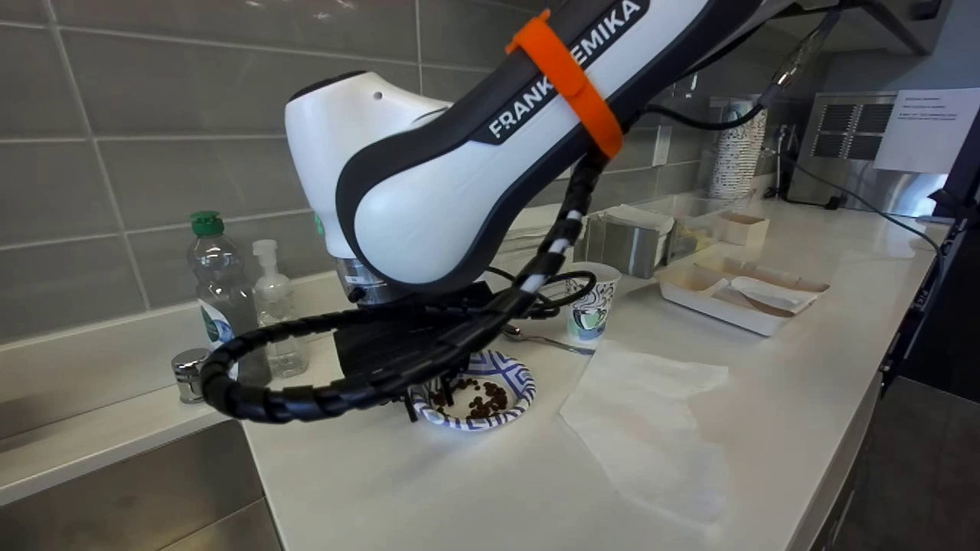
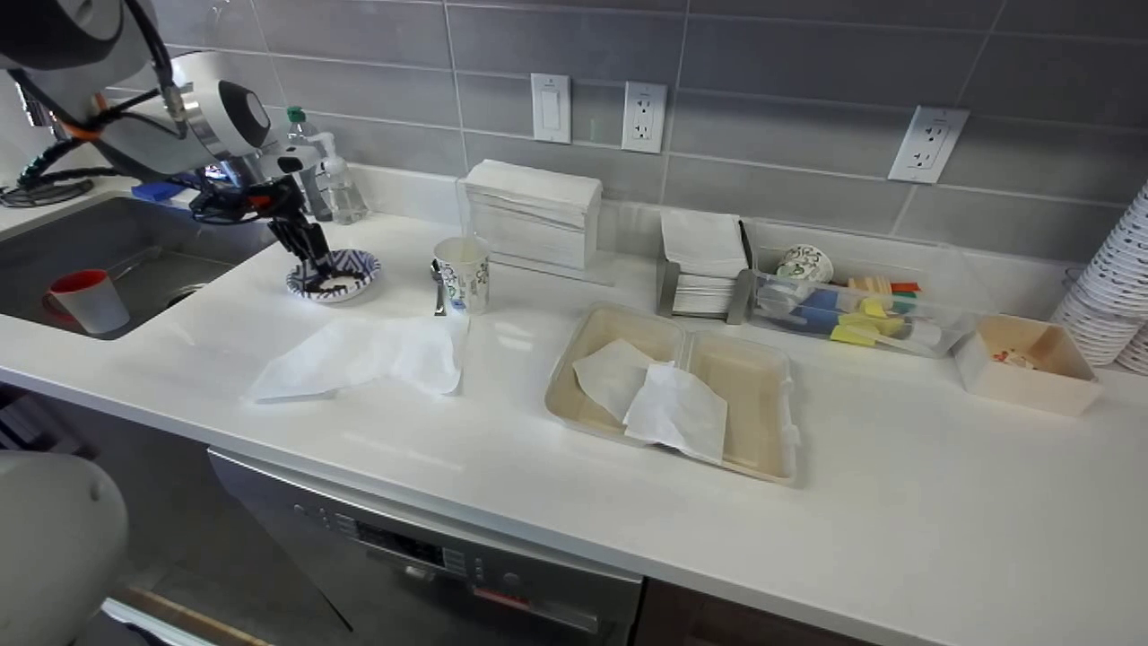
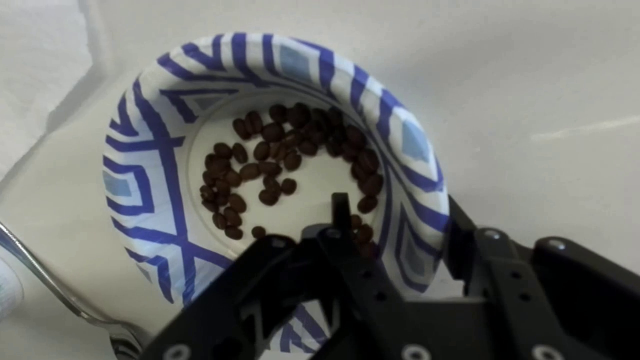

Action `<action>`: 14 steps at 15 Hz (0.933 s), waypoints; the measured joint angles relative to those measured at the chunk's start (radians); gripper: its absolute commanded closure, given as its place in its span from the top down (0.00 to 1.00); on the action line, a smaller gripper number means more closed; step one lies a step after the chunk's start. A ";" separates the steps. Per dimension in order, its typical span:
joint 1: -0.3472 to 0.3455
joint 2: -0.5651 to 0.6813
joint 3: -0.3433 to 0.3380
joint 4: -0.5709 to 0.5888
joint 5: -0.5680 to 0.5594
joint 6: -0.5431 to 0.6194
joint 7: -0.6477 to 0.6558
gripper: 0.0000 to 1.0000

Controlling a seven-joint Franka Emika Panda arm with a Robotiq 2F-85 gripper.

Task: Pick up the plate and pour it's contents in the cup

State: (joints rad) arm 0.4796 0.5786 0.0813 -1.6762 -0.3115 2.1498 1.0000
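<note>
white counter [image 2: 906, 529], gripper [image 3: 397, 202] astride rim of plate [image 3: 150, 200]

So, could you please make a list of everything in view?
counter: 1, white, along wall
plate: 1, blue-white, on counter
beans: many, brown, in plate
cup: 1, white-green, on counter
spoon: 1, silver, beside cup
container: 1, tan, on counter
papers: several, white, on counter, in container
bottle: 1, clear, near wall
dispenser: 1, clear, beside bottle
cylinder: 1, silver, near bottle
napkin stacks: 2, white, by wall
bin: 1, clear, by wall
box: 1, tan, beside bin
cup stacks: at least 2, white, beside box
sink: 1, grey, in counter
mug: 1, white-red, in sink
switch and outlets: 3 or more, white, on wall
dishwasher: 1, silver, under counter
arm: 1, white-black, above counter
claw: 1, black, open around plate rim
</note>
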 measured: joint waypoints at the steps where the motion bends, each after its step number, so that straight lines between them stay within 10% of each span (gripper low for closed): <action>1: 0.000 0.004 0.000 0.000 0.000 0.000 0.000 0.41; 14: 0.006 0.007 0.000 0.008 -0.007 0.000 -0.008 0.28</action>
State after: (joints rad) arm 0.4854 0.5855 0.0812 -1.6686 -0.3186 2.1498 0.9924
